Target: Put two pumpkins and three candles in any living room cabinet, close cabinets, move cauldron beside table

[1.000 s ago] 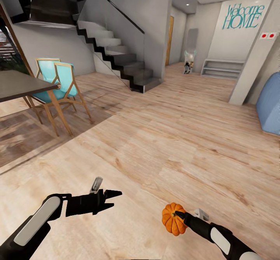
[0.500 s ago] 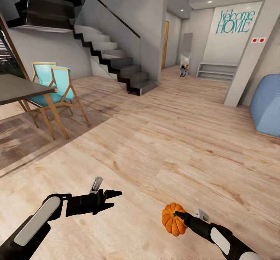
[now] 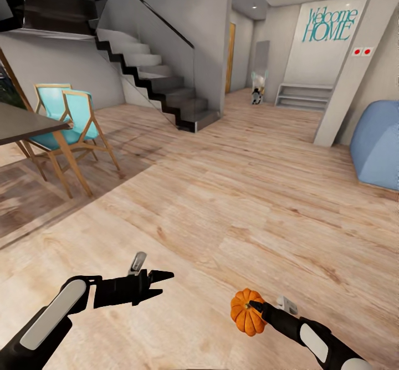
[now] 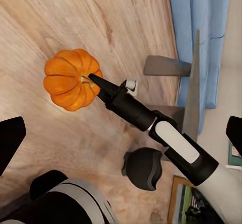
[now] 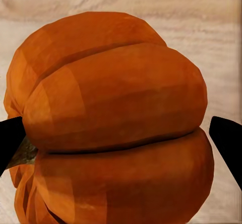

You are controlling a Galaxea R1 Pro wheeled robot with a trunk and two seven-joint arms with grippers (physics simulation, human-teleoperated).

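View has swung right; right claw (image 3: 250, 307) still grips pumpkin (image 3: 245, 312)

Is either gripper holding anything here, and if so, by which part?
The right gripper holds a pumpkin, fingers clamped on opposite sides of its body. The left gripper is open and empty.

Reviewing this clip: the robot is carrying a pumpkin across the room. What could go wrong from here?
The right gripper holds the pumpkin by only thin fingertips on a rounded, ribbed body, high above the floor, so a jolt while driving might shake it loose. The chairs and table stand near the left side, so a wide turn could clip them.
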